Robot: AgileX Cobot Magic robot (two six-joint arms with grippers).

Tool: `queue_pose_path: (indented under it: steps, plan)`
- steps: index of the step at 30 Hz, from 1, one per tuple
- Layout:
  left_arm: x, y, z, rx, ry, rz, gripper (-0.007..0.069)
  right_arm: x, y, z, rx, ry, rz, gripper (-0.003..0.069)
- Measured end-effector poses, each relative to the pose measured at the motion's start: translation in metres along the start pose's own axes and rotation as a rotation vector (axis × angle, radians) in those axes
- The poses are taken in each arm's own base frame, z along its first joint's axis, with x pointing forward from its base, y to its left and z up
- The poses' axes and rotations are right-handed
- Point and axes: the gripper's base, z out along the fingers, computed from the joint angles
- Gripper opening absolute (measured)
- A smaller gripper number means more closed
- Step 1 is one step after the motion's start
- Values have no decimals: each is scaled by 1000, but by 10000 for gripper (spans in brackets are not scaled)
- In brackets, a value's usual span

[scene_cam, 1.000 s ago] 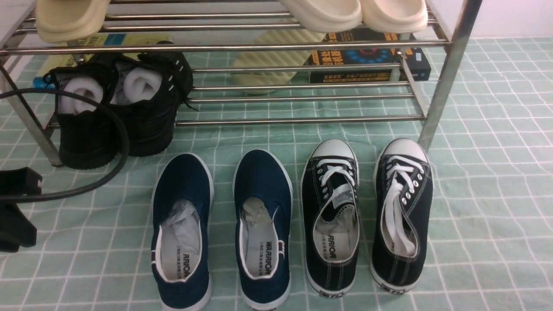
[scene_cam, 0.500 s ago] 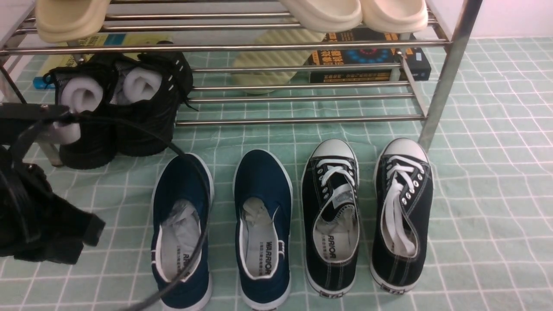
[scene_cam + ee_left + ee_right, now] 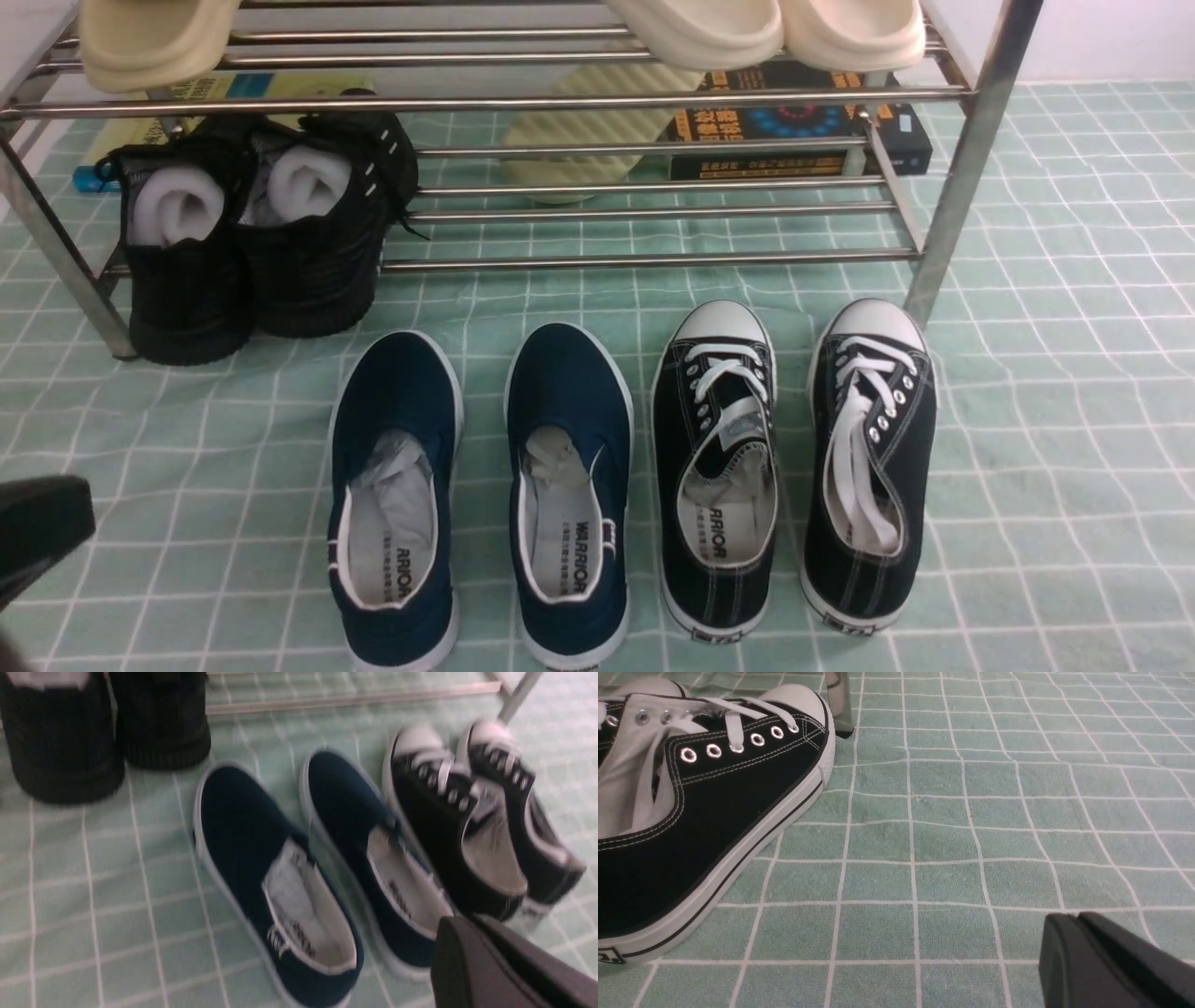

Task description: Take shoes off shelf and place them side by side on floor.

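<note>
The two navy-blue slip-on shoes (image 3: 392, 411) (image 3: 569, 392) lie side by side on the pale green checked floor (image 3: 1055, 373), toes toward the chrome shelf (image 3: 653, 259). Paper stuffing and white lining show inside both. In the left wrist view, blurred, the same pair (image 3: 243, 826) (image 3: 345, 798) lies ahead of my left gripper (image 3: 460, 928), which is shut with nothing in it and clear of the shoes. A dark piece of the left arm (image 3: 37, 527) shows at the front view's lower left. My right gripper (image 3: 1069, 921) is shut over bare cloth.
Black lace-up sneakers (image 3: 714, 448) (image 3: 873, 448) stand just right of the navy pair; one (image 3: 705, 812) is near my right gripper. Black knit shoes (image 3: 187, 289) with foam rolls sit on the lower tier. Cream slippers (image 3: 700, 28) rest on top; books (image 3: 803, 121) lie behind.
The left arm and its cable swung across the left side, over the left navy shoe, then drew back to the lower left corner. The shoes have not moved.
</note>
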Motion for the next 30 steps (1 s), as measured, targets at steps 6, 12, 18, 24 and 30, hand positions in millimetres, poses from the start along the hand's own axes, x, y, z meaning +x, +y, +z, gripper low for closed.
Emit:
queue_pose_path:
  steps: [6,12,18,24,30]
  plan:
    - [23,6,4,26,-194,-3,3,0,0,0,0,0,0,37]
    - [53,13,23,6,-123,2,11,0,0,0,0,0,0,48]
    - [70,17,32,-14,-60,16,15,0,0,0,0,0,0,57]
    - [91,25,39,-51,-75,55,17,0,0,0,0,0,0,69]
    - [113,33,35,-91,-134,107,21,0,0,0,0,0,0,78]
